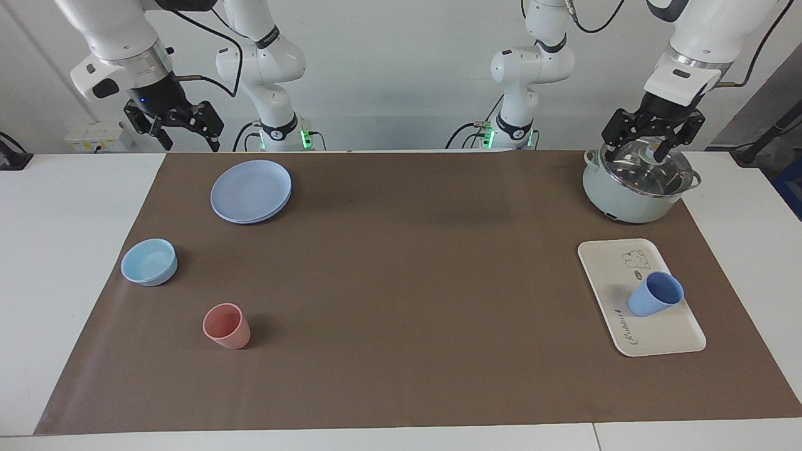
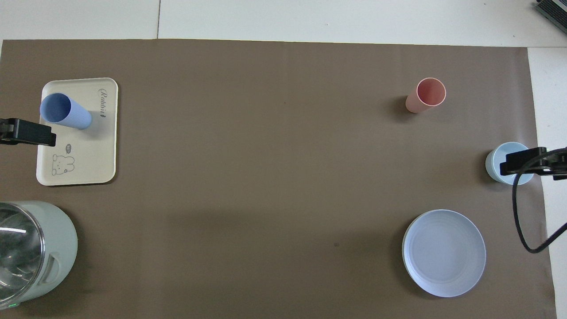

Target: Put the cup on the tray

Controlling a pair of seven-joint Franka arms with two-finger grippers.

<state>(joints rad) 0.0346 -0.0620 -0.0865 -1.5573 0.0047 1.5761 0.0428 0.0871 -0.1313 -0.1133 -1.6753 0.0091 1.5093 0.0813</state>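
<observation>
We see a brown mat (image 1: pixel 401 282) covering the bench (image 1: pixel 62 250). A lidded pot (image 1: pixel 636 185) occupies the corner by the left arm; a blue plate (image 1: pixel 251 190), light-blue bowl (image 1: pixel 149 262) and pink cup (image 1: pixel 226 326) sit toward the right arm's end.

The pot (image 2: pixel 31 252) beside the tray (image 2: pixel 84 170) is cut off by the overhead view's edge; only part of its glass lid (image 2: pixel 17 248) shows. Over the tray, only the tip of the left gripper (image 2: pixel 26 133) enters that view. The tray's cursive lettering (image 1: pixel 630 338) is too small to read.
</observation>
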